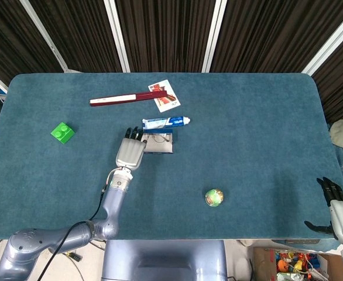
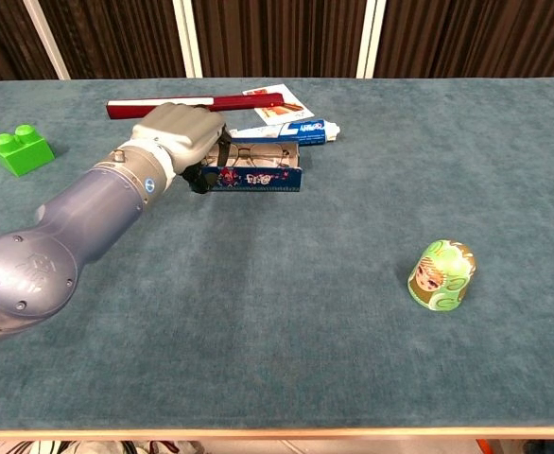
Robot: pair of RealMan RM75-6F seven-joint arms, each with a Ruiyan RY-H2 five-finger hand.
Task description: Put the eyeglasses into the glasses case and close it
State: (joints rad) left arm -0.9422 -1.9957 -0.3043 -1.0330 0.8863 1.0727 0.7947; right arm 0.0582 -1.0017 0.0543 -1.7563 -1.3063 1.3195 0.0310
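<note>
The case [image 2: 256,176], w/ the glasses [image 2: 261,155] lying in it, is found just right of the left hand [image 2: 184,135], long axis across, fingers curled at its near end, grip not clear; the right hand [image 1: 338,206], spread, is far off.

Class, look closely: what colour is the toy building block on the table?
The building block is bright green, seen best in the chest view.

L arm is stretched fwd over the table, left hand [image 2: 178,135] held palm-down w/ fingers curled downward at the tips. Right hand [image 1: 335,206] is parked off the table edge, fingers spread, nothing held.
</note>
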